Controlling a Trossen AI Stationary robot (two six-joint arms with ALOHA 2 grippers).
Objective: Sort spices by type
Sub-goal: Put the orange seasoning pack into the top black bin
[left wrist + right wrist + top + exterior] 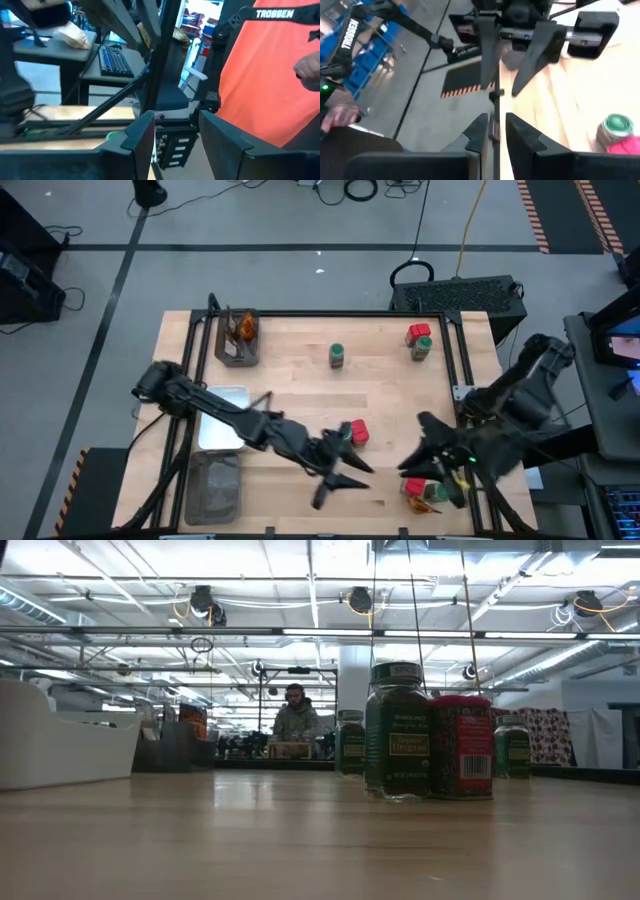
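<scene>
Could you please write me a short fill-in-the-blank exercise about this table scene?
1. The lone jar near the table's middle has a ___ lid.
2. The brown-orange sachets lie in a ___ at the table's far left corner.
3. The left claw is ___, with nothing between its fingers.
Missing words: green; tray; open.

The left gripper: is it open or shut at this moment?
Open. The left gripper shows two fingers spread apart, nothing between them.
</scene>
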